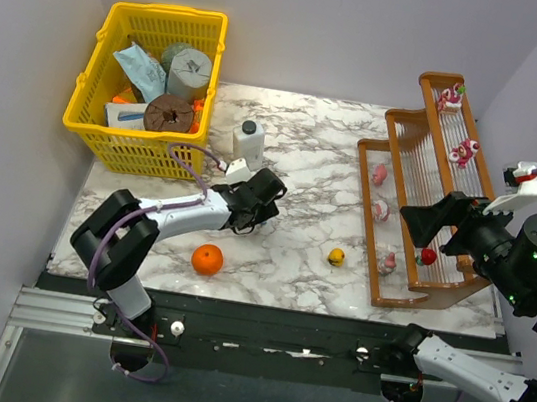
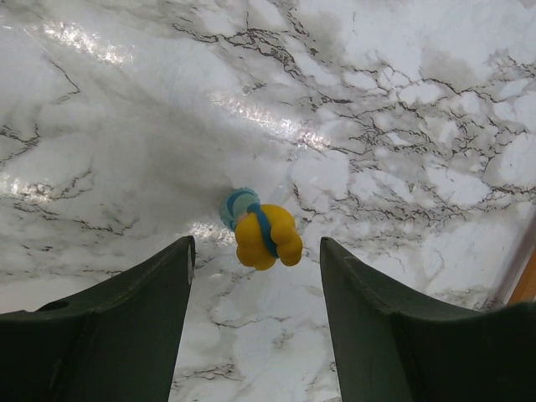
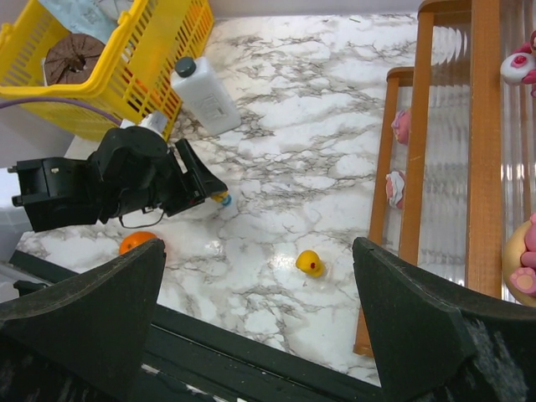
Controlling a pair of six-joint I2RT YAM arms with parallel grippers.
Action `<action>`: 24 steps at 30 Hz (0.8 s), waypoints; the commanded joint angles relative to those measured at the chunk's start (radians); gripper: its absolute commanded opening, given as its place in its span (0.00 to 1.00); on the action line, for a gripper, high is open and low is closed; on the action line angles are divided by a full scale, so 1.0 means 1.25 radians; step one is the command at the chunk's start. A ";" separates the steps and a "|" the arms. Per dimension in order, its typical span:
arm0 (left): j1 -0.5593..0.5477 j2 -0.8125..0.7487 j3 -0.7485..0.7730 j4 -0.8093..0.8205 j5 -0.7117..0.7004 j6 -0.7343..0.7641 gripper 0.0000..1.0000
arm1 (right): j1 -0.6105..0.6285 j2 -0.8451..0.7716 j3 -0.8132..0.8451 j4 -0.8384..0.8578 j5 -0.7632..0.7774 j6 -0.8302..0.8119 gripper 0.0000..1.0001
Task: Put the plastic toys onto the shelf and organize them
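The brown stepped shelf (image 1: 430,134) stands at the right and holds several pink and red toys, such as one on the top tier (image 1: 452,95), one on the middle tier (image 1: 465,150) and a red one (image 1: 428,255) low down. A yellow toy (image 1: 337,257) lies on the marble; it also shows in the right wrist view (image 3: 309,263). My left gripper (image 1: 266,201) is open low over the table, and a yellow and blue toy (image 2: 261,233) lies at its fingertips, untouched. My right gripper (image 1: 441,227) is open and empty above the shelf's lowest tier.
A yellow basket (image 1: 99,85) full of items stands at the back left. A white bottle with a dark cap (image 1: 248,142) stands beside it. An orange ball (image 1: 206,259) lies near the table's front edge, close to the left arm.
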 commanded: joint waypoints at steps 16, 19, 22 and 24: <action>0.009 0.077 0.070 -0.018 0.046 0.051 0.47 | -0.003 0.002 0.005 -0.022 0.033 0.000 1.00; 0.009 0.085 0.085 -0.032 0.050 0.064 0.40 | -0.003 0.001 0.004 -0.022 0.031 0.001 1.00; 0.007 0.090 0.095 -0.037 0.056 0.077 0.34 | -0.003 0.001 0.001 -0.022 0.033 0.002 1.00; 0.009 0.094 0.098 -0.041 0.057 0.084 0.28 | -0.003 0.001 0.001 -0.022 0.031 0.004 1.00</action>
